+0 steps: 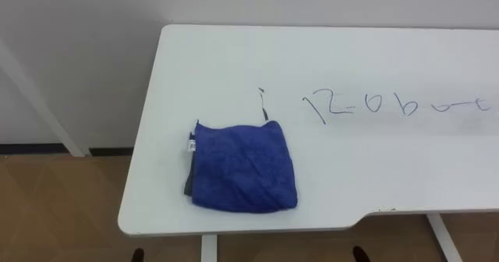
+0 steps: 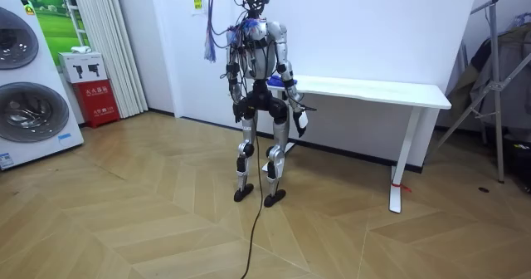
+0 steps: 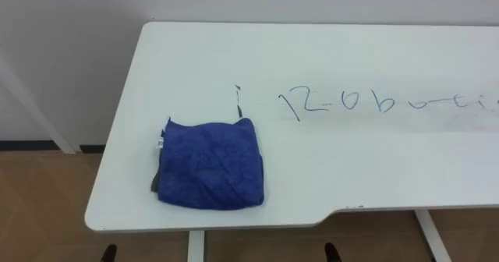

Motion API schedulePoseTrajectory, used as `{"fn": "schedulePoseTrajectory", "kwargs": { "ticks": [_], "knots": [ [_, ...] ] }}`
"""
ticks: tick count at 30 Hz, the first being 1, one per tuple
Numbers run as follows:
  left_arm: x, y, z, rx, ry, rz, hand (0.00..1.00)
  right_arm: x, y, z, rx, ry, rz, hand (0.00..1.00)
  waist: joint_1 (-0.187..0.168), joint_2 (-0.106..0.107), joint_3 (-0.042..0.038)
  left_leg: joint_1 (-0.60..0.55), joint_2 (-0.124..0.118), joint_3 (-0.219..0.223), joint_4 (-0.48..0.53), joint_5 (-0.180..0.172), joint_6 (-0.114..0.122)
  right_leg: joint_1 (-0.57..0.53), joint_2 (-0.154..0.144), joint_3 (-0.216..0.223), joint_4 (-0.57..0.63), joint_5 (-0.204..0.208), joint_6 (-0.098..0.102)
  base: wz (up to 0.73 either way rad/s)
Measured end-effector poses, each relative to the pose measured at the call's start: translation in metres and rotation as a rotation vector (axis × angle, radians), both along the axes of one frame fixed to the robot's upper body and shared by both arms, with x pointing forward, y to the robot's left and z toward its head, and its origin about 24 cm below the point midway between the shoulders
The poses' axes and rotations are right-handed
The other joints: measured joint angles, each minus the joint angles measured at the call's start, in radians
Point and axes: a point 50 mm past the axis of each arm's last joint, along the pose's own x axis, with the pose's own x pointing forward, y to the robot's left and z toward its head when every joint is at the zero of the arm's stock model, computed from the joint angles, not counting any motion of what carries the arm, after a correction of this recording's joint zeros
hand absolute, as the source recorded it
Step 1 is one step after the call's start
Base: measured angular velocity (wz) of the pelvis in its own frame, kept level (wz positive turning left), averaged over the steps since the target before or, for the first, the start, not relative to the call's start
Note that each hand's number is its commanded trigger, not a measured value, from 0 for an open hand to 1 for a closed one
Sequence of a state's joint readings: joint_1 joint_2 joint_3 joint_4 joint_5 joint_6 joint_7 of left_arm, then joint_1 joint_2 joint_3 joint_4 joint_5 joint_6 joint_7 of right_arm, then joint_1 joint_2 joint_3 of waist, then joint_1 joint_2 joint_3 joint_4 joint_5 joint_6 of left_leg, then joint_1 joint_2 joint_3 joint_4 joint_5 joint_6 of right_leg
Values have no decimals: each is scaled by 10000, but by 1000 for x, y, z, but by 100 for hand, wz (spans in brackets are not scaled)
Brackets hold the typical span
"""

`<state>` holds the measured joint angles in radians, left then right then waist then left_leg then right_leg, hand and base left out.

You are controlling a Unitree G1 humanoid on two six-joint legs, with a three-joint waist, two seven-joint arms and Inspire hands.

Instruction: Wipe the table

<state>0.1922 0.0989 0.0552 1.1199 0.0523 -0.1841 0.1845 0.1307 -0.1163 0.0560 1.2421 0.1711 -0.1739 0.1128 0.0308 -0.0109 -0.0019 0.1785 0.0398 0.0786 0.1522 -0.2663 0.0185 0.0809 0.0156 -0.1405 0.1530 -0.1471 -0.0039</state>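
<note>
A folded blue cloth [image 1: 242, 164] lies on the white table [image 1: 390, 161], near its front left corner, with a small white tag at its left edge. Dark marker writing [image 1: 398, 104] runs across the tabletop to the right of the cloth, and one short stroke [image 1: 263, 102] stands just behind it. No hand touches the cloth. In the room view I stand at the left end of the table [image 2: 373, 88], facing it. My right hand [image 2: 300, 123] hangs beside my thigh under the table edge. My left hand [image 2: 237, 106] hangs at my hip.
The table stands against a white wall, and its front edge has a cut-out at the right [image 1: 374, 214]. Washing machines [image 2: 25, 88] and a red box [image 2: 95, 96] stand at the room view's left. A metal rack [image 2: 498, 80] is at its right. Wooden floor lies all round.
</note>
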Motion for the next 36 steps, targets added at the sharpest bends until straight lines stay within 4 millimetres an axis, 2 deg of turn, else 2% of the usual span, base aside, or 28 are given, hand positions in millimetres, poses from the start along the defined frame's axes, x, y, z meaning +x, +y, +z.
{"fn": "schedulePoseTrajectory", "kwargs": {
  "ticks": [11, 15, 20, 23, 27, 28, 31, 36],
  "knots": [
    [0, 0, 0, -49, 13, 0, 0, -3, 1, 0, 124, 60, 40, 0, 29, -125, 6, -12, -6, -2, -1, 0, 0, 6, -5, 13, -5, -1, 1, 0],
    [-1, -1, -1, -223, 52, -56, 0, -3, 1, 0, 194, 71, -70, 0, 39, -112, 5, -6, 0, 5, -1, 0, 0, 17, 1, 7, -18, 0, 0, 0],
    [-5, 2, -2, -267, 315, 257, 0, -14, -1, -3, 147, 637, -652, 0, 18, -115, 5, 64, 11, 41, -25, 0, 0, 72, 14, 28, -19, 0, 0, 0],
    [-11, 3, -3, -306, 616, 461, 0, -26, -5, -4, 47, 1137, -1698, 0, 18, -116, 11, 167, 10, 52, -46, 0, 0, 167, 14, 19, -19, -1, 1, 0],
    [-26, 10, -3, -297, 1138, 1269, 0, -46, -16, -4, -224, 1720, -4252, 0, -156, -109, 22, 281, 9, 2, -73, -1, 0, 255, 17, 25, -15, -1, 2, 1],
    [-32, 14, -3, -243, 1260, 1648, 0, -52, -19, -3, -298, 1864, -5219, 0, -276, -193, 76, 332, 12, -6, -100, -1, 0, 286, 21, 30, -15, -2, 2, 0],
    [-45, 24, -1, -11, 1500, 2464, 0, -61, -30, -1, -500, 1914, -7225, 0, -523, -195, 108, 443, 11, 15, -178, -2, -1, 346, 28, 15, 22, -23, 3, 0],
    [-50, 41, 4, 629, 1667, 2787, 0, -65, -54, 6, -1403, 2006, -8673, 0, -660, -287, 93, 439, -4, 97, -177, -2, -1, 210, 11, 89, 220, -85, -7, -8]
  ]
}}
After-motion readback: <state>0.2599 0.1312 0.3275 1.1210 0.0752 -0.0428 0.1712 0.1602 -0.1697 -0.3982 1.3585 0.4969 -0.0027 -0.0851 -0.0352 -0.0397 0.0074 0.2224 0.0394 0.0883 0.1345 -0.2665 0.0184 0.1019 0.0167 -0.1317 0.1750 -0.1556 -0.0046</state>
